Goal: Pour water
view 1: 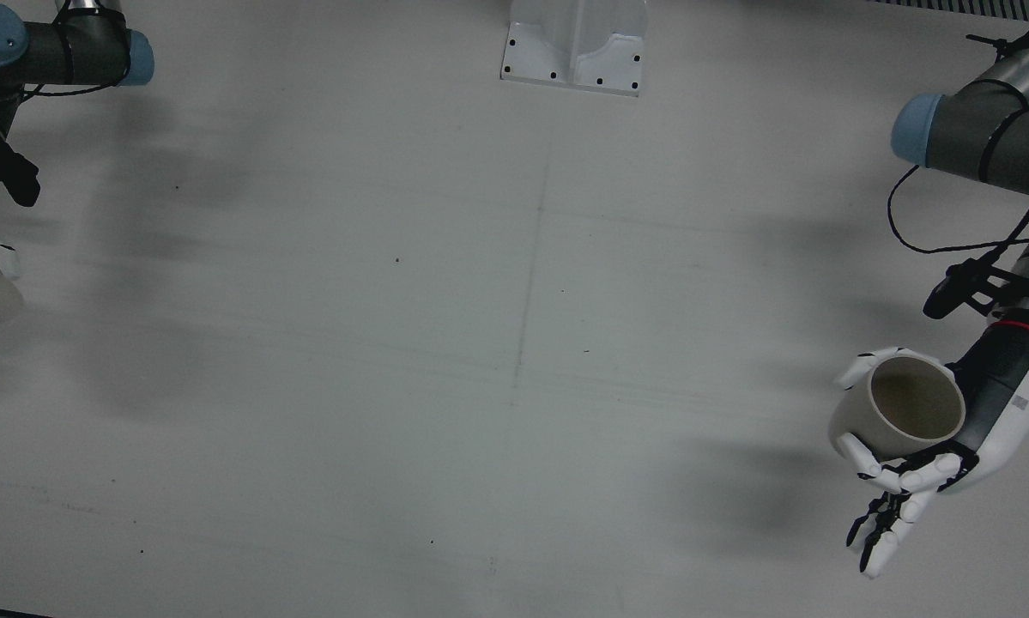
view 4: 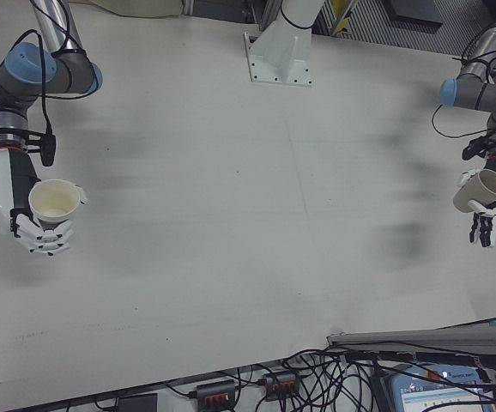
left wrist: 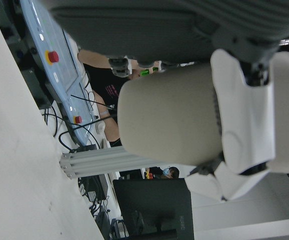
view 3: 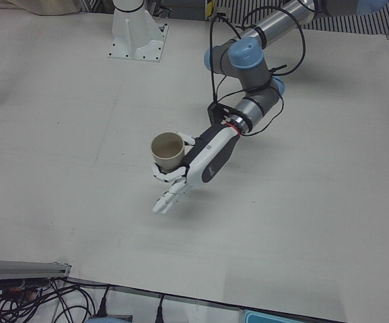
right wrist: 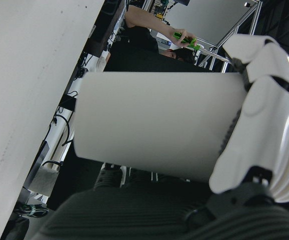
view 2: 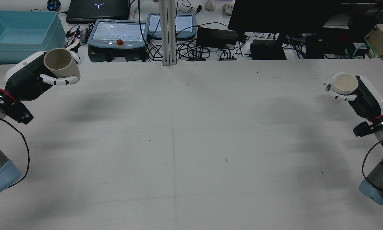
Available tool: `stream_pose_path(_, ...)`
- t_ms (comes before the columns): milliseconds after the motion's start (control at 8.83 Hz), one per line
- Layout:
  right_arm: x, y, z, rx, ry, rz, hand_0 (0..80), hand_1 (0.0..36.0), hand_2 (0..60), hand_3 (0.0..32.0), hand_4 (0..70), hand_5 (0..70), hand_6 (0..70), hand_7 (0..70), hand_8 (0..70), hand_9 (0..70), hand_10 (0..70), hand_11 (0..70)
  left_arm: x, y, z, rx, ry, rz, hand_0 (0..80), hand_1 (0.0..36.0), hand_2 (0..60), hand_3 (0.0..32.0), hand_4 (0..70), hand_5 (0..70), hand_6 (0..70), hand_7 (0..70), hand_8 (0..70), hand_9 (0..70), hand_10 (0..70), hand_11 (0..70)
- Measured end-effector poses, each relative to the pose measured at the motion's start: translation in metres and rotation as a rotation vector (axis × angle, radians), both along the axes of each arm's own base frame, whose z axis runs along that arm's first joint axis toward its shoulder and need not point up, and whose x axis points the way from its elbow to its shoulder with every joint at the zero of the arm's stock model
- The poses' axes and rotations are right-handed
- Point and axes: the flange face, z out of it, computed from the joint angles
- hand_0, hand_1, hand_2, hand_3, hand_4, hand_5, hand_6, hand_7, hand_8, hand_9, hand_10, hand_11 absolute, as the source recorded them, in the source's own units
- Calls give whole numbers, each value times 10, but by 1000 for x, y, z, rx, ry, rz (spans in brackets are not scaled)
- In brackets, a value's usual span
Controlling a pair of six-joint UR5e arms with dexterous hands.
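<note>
My left hand (view 2: 26, 80) is shut on a beige cup (view 2: 62, 64) and holds it above the table's far left corner, roughly upright with its mouth up. The hand (view 1: 990, 412) and cup (view 1: 909, 403) also show in the front view, and the hand (view 3: 204, 158) and cup (view 3: 167, 151) in the left-front view. Some of its fingers (view 1: 887, 532) stick out free below the cup. My right hand (view 2: 363, 95) is shut on a whitish cup (view 2: 345, 83) at the far right, held roughly upright; the right-front view shows this hand (view 4: 12, 202) and cup (view 4: 53, 203). The two cups are far apart.
The white table (view 1: 514, 343) lies between the hands. A white mounting base (view 1: 576, 47) stands at the robot's edge. Beyond the far edge are a teal bin (view 2: 20, 32), teach pendants (view 2: 118, 35), cables and a monitor (view 2: 274, 16).
</note>
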Motion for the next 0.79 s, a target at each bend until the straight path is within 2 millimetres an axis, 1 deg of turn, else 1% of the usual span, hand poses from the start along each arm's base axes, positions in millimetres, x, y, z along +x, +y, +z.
stream_pose_path(113,12,-8,-15,5,-8,26,517,154,302,0,282,700,479,435,306,400,312,459,40,-5,-40,36,6,53,504,347,600,0,346,538,20,53,0,0,33,68)
stream_pose_path(226,25,-17,-29,11,-9,41,521,155,298,0,288,700,479,438,303,397,310,457,84,-2,-75,63,12,109,496,360,600,0,349,548,24,58,0,0,34,70)
stream_pose_path(340,38,-29,-44,20,-8,50,524,154,282,0,293,700,481,440,303,396,306,452,129,8,-114,98,17,162,493,360,600,0,348,548,23,57,0,0,34,70)
stream_pose_path(453,48,-38,-54,28,-8,60,527,158,289,0,299,700,485,446,303,397,302,446,167,18,-149,129,22,203,494,360,600,0,349,559,25,59,0,0,35,73)
stream_pose_path(566,55,-44,-62,36,-9,68,525,155,288,0,291,700,481,442,300,393,301,446,205,31,-178,151,30,245,488,360,600,0,350,560,27,60,0,0,37,76)
stream_pose_path(679,57,-52,-71,45,-12,74,524,155,287,0,287,700,482,446,298,391,301,446,239,50,-203,177,31,285,485,360,600,0,343,547,26,56,0,0,37,76)
stream_pose_path(792,55,-59,-84,53,-13,75,528,154,272,0,286,700,485,450,297,390,299,443,267,68,-223,204,30,315,487,360,600,0,339,549,28,55,0,0,37,75)
